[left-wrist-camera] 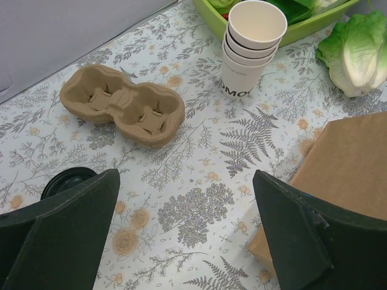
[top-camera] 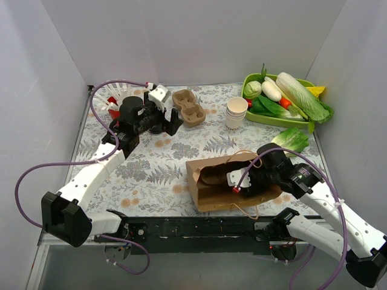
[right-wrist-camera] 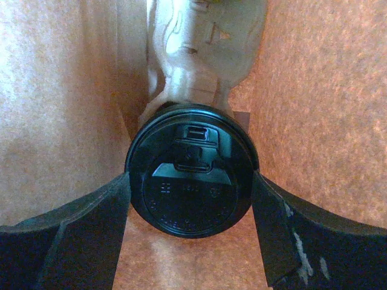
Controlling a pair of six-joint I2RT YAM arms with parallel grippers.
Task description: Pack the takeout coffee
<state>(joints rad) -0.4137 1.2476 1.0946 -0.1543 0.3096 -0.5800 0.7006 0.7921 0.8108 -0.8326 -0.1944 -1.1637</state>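
From above, the right gripper (right-wrist-camera: 191,202) is sunk in the paper bag (top-camera: 208,196), its fingertips out of sight. On its own camera the coffee cup (right-wrist-camera: 190,157) shows only its lid: the body is hidden beneath, as is where the fingers (right-wrist-camera: 72,235) meet it under the rim. The carrier (right-wrist-camera: 199,54) behind is blurred and cut off at the top edge. The straw cup (top-camera: 113,103) sits mostly behind the left arm. On the left wrist camera a loose black lid (left-wrist-camera: 66,180) is half hidden by the left gripper (left-wrist-camera: 185,181) — tray (left-wrist-camera: 308,27), lettuce (left-wrist-camera: 357,51) and bag run off the frame.
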